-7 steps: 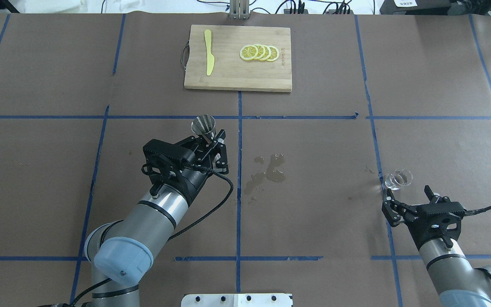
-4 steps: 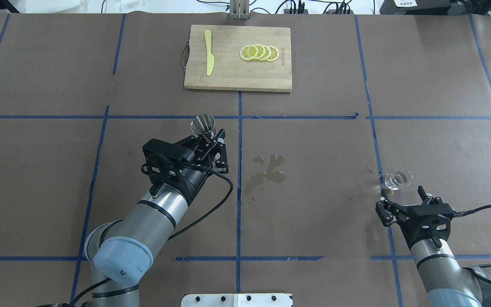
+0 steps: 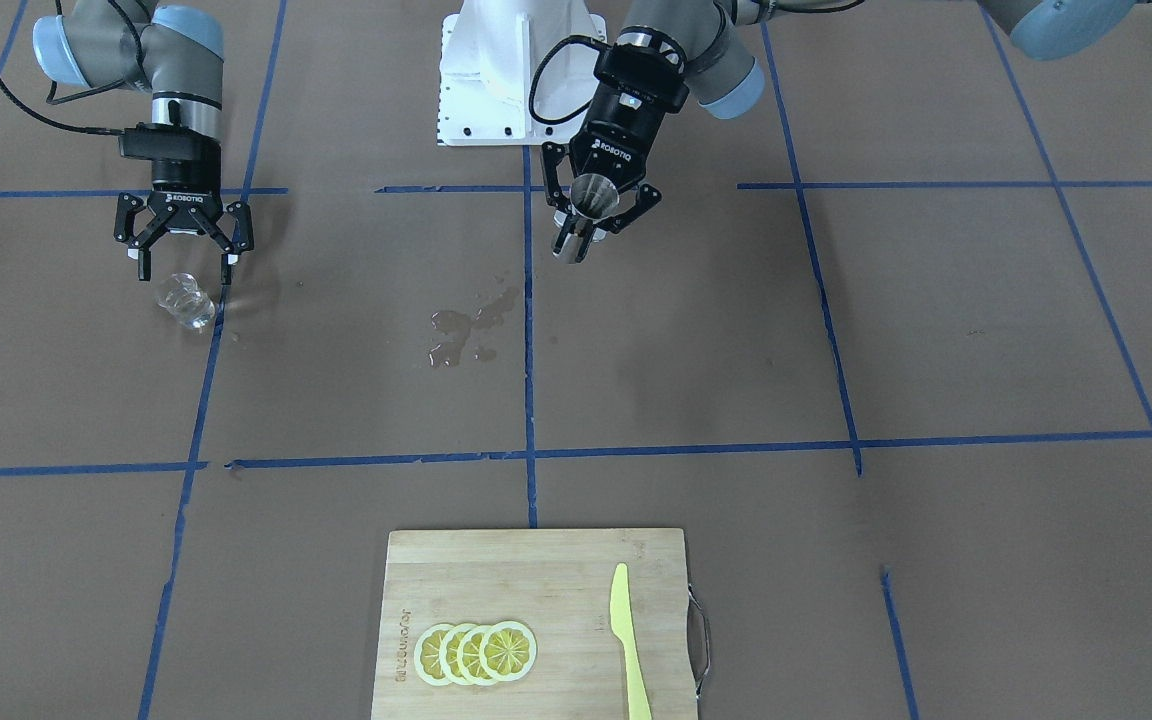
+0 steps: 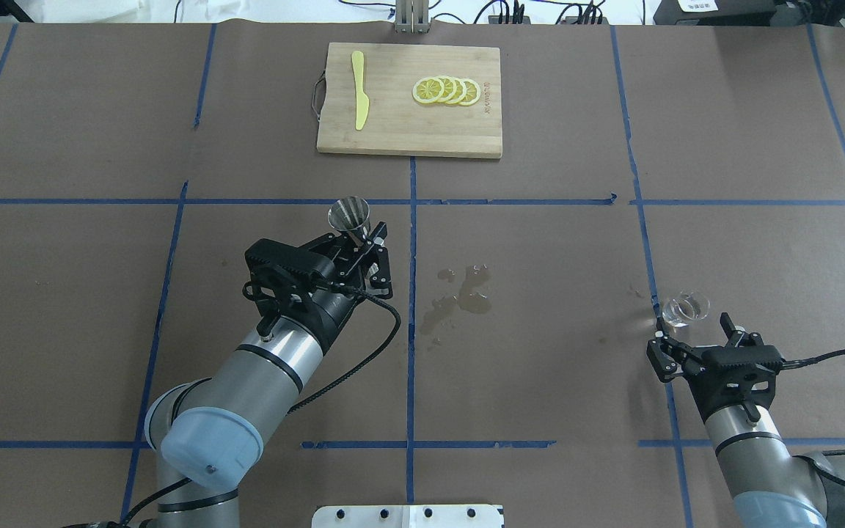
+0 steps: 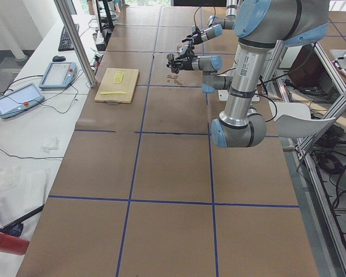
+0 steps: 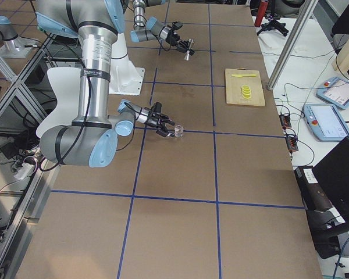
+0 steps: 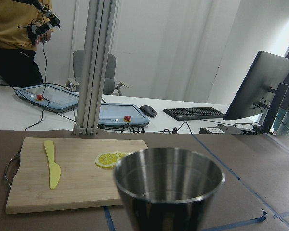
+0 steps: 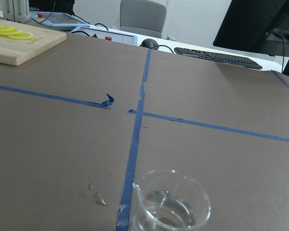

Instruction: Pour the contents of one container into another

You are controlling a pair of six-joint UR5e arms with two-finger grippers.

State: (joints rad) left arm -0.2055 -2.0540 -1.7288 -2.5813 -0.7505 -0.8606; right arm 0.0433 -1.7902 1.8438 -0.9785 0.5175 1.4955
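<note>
Right gripper (image 4: pixel 690 334): jaws apart, just short of glass cup (image 4: pixel 685 309), which stands near right.
Grasp: straddle wall below rim, squeeze gently, lift level.
Left gripper (image 4: pixel 359 238): clamped on jigger (image 4: pixel 350 214), raised left of centre.
Surface (image 4: pixel 540 242): brown paper, puddle (image 4: pixel 459 293) mid, cutting board (image 4: pixel 393 125) far.
Room: monitor (image 7: pixel 262 82), keyboard (image 7: pixel 192 113) beyond.

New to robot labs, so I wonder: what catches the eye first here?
The left gripper holds a shiny steel jigger near the table's middle, while the open right gripper hovers close to a glass cup. Between them lies a wet spill; lemon slices sit on a cutting board beyond.
</note>
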